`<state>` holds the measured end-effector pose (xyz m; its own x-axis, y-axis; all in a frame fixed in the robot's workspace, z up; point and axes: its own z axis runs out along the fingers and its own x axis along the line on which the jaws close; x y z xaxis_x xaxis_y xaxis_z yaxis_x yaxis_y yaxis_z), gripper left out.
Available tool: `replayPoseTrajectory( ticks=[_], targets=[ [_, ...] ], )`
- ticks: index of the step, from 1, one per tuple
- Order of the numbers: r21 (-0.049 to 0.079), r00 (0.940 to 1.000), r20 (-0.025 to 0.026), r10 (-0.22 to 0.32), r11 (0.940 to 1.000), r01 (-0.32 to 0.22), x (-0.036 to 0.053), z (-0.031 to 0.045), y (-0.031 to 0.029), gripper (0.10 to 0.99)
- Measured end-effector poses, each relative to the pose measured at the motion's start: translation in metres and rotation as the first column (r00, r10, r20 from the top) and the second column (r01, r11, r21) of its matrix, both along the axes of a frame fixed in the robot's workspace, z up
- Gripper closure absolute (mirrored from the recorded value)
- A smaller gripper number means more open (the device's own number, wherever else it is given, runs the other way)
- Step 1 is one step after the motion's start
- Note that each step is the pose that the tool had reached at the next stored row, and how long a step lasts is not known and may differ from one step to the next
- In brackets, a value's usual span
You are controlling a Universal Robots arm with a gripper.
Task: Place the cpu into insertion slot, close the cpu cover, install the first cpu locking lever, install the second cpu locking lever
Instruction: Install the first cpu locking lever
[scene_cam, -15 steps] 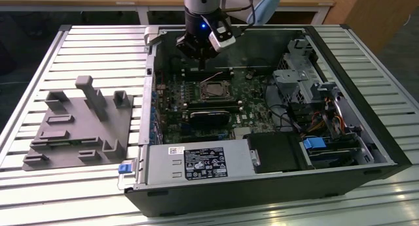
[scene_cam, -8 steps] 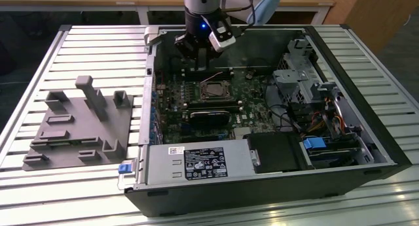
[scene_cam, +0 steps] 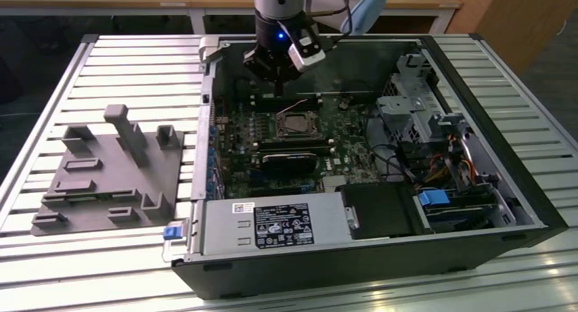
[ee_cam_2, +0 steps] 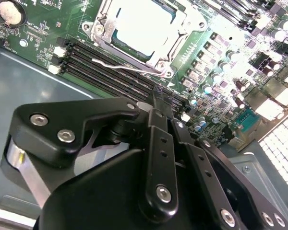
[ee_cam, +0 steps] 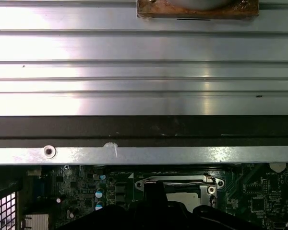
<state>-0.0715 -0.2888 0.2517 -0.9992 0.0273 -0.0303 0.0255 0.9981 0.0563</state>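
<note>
One arm is cut off at the exterior view's top edge. Its black gripper (scene_cam: 278, 90) has its jaws pressed together, holding nothing. Mid-frame below it, the cpu (ee_cam_2: 139, 26) lies flat, washed out by glare, inside the square silvery cpu cover (ee_cam_2: 104, 21). A thin wire locking lever (ee_cam_2: 125, 66) runs alongside the memory slots (ee_cam_2: 101, 72).

green motherboard (ee_cam_2: 53, 26), silvery cpu cover (ee_cam_2: 129, 48), black pincer (ee_cam_2: 157, 98)

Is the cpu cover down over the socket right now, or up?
Down: in the second wrist view the cpu cover lies flat, its window framing the bright cpu.
</note>
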Motion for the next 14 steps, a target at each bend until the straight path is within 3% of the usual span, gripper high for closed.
replayPoseTrajectory(
  ticks=[14],
  targets=[
    [0.000, 1.0000, 0.0002, 0.000, 1.0000, 0.000, 0.0065, -0.0052, 0.0002, 0.980]
  ],
)
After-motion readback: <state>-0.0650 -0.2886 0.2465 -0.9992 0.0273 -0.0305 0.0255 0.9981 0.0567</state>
